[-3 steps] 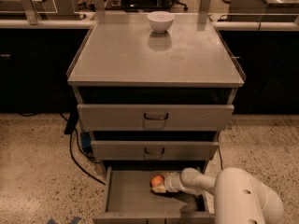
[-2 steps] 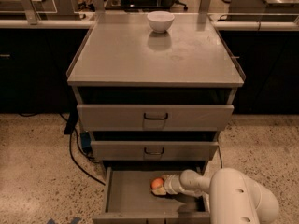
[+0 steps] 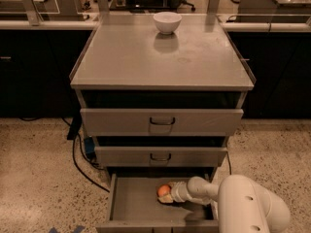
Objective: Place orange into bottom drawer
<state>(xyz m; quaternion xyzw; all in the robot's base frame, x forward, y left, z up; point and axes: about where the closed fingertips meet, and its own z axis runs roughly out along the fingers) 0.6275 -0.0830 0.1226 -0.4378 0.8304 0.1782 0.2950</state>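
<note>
The orange (image 3: 164,190) is a small round fruit inside the open bottom drawer (image 3: 131,203), near its middle and toward the back. My gripper (image 3: 167,195) reaches into the drawer from the right, at the end of the white arm, and sits right at the orange, low over the drawer floor. The orange shows at the gripper's left tip. The two upper grey drawers (image 3: 161,122) above it are closed.
A white bowl (image 3: 167,22) stands at the back of the cabinet top (image 3: 160,57). Black cables (image 3: 80,164) trail on the speckled floor left of the cabinet. Dark counters run behind on both sides. My white arm housing (image 3: 250,205) fills the lower right.
The arm has shifted slightly to the left; the orange and gripper stay at about the same place in the drawer.
</note>
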